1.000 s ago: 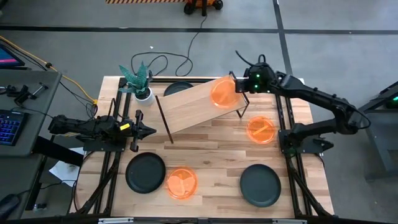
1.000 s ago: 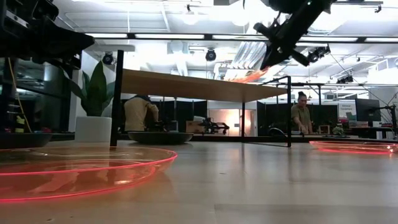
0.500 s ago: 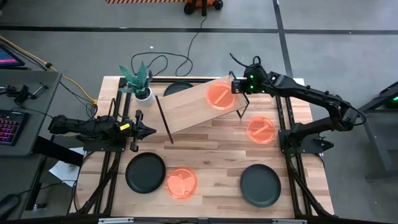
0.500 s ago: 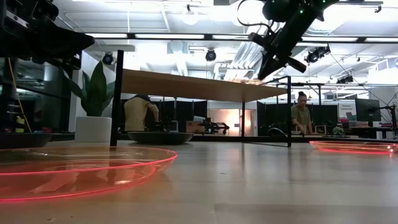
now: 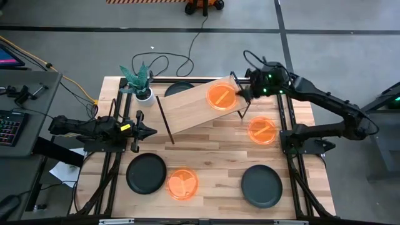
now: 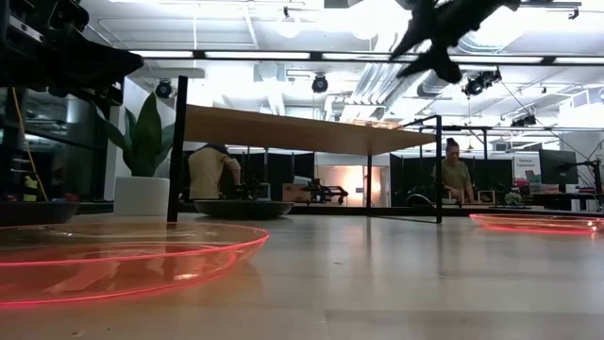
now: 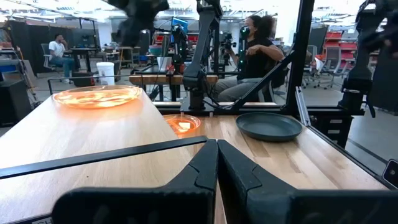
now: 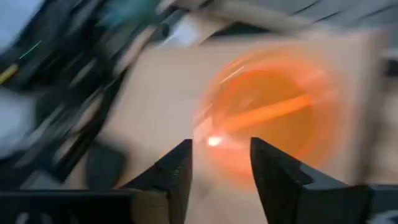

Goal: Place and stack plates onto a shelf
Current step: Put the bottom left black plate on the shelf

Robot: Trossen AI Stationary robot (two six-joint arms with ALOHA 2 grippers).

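i've let the orange plate (image 5: 221,97) go: it lies flat on the right end of the shelf (image 5: 199,105), no longer tilted as it was a second ago. my right gripper (image 5: 244,94) has backed off just past that edge, fingers (image 8: 175,176) spread and empty. one plate is shelved. my left gripper (image 5: 149,130) waits over the table's left side, fingers pressed together.
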